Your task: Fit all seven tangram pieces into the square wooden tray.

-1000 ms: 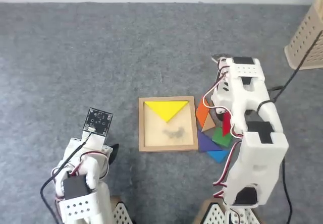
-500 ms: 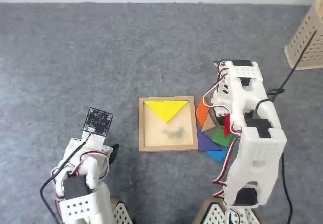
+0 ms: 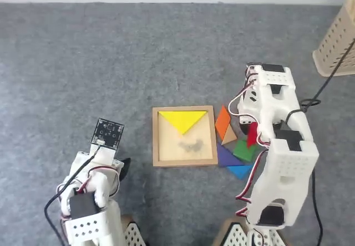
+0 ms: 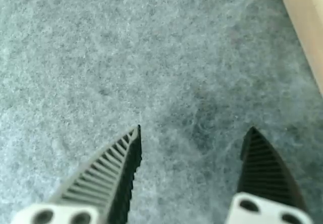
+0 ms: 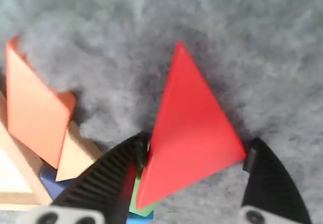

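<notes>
On the grey carpet (image 3: pixel 111 63) the square wooden tray (image 3: pixel 156 138) is seen, holding only a yellow triangle (image 3: pixel 182 119). The left end effector (image 4: pixel 194 138) is held spread nearby. The red triangle (image 5: pixel 189 133), judged light, stiff and thin, is pinched edge-to-edge by the right end effector (image 5: pixel 196 148) above loose pieces (image 3: pixel 241 149) beside the tray.

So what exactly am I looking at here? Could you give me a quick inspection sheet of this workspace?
Surface: grey carpet.
Job's things: wooden tray holds yellow triangle; orange piece, tan piece, green piece, purple piece, blue piece lie beside it.
Clutter: nothing seen.
Grippers: left gripper open over bare carpet; right gripper shut on red triangle.
Cables: wires along both arms; black cable trails off.
Surroundings: perforated beige basket at far corner.
</notes>
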Action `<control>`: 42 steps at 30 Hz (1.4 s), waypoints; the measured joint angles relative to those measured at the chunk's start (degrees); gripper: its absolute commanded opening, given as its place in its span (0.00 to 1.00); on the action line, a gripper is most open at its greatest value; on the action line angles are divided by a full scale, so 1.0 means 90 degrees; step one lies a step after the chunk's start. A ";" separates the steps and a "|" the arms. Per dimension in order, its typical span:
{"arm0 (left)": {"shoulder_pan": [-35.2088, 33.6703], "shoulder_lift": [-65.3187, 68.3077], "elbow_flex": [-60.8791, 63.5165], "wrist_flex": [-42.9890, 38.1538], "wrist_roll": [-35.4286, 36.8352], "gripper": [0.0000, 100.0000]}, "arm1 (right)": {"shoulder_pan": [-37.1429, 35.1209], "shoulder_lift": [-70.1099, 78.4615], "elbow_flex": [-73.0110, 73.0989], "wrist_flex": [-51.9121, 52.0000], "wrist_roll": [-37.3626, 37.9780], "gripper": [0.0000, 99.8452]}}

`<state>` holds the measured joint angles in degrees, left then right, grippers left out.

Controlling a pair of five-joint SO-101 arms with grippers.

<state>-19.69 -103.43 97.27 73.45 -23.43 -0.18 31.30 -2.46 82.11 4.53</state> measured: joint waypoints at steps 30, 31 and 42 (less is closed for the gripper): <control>0.0000 0.0000 0.0000 0.0000 0.0000 0.30 | 0.0020 0.0156 -0.0098 0.0469 -0.1065 0.31; 0.0000 0.0000 0.0000 0.0000 0.0000 0.30 | 0.0020 0.0176 -0.0098 0.0469 -0.0899 0.31; 0.0000 0.0000 0.0000 0.0000 0.0000 0.30 | 0.0029 0.0176 -0.0107 0.0459 -0.0381 0.24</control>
<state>-19.69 -103.43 97.27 73.45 -23.43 0.09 32.88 -3.43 86.24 1.10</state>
